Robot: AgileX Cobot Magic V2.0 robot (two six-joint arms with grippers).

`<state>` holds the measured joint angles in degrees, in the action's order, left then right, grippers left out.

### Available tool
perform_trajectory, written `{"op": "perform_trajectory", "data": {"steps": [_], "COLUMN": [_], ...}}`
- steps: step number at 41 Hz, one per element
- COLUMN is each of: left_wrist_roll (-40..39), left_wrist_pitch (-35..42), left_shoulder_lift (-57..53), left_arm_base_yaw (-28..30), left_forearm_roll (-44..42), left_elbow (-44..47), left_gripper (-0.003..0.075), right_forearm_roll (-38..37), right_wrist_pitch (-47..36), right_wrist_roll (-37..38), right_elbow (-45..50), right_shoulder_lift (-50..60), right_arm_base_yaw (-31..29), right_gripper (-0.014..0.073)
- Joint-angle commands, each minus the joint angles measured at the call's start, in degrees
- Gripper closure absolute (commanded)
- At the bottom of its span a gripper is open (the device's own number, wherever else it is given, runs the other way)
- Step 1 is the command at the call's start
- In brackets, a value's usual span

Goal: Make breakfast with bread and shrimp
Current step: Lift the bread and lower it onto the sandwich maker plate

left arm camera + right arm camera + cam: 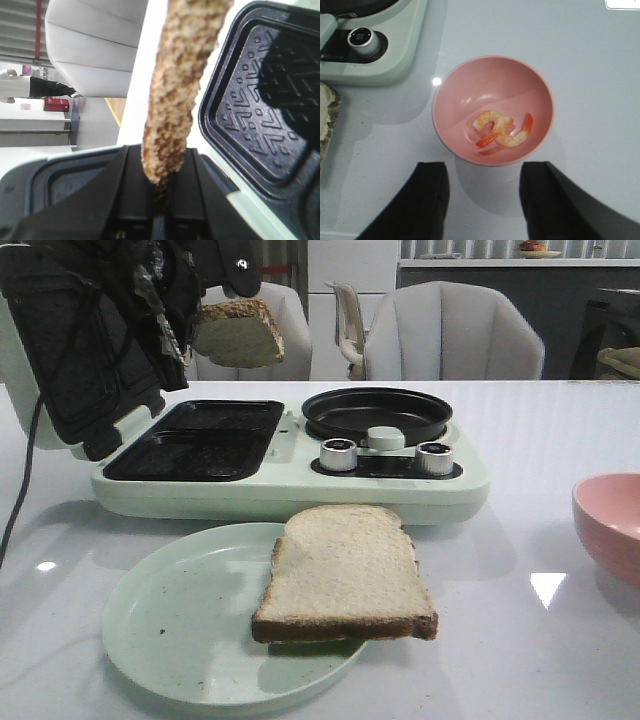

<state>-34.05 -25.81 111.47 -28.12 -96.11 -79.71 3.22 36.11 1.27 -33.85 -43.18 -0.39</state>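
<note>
Pale bread: one slice [240,333] hangs clamped in the left hand [160,192] above the breakfast maker's [290,475] open dark tray, the other slice [345,573] on the green plate [170,620]. Shrimp [501,130] lie in the pink bowl [465,95] (two, curled); the right hand's fingers [417,202] stand apart above the table [520,640].

The left hand [161,200] pinches a bread slice [179,85] edge-on beside the patterned black plate [272,105].

One pale bread slice [345,575] with a brown crust lies flat on the green plate [180,625], overhanging its right rim; the second slice [238,333] hangs tilted in the upper left; two curled orange shrimp [501,130] lie in the pink bowl [465,90]
</note>
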Motion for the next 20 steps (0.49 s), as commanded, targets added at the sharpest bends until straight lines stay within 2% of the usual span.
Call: {"op": "perform_trajectory", "data": {"steps": [1,20], "left_wrist_roll": [1.0,1.0], "left_wrist_pitch": [-0.9,0.7], "left_shoulder_lift": [-0.1,3.7], "left_arm_base_yaw": [1.3,2.8], "left_forearm_roll": [-1.7,-1.7], "left_elbow": [-5.1,-6.6], "left_gripper": [0.0619,0.0602], "right_forearm_roll": [-0.3,-0.3], "right_wrist_pitch": [-3.5,-3.5], "right_wrist_roll": [-0.3,-0.3], "right_elbow": [-1.8,-1.8], "right_shoulder_lift": [0.0,0.0], "right_arm_base_yaw": [0.0,0.0], "right_gripper": [0.0146,0.0146]}}
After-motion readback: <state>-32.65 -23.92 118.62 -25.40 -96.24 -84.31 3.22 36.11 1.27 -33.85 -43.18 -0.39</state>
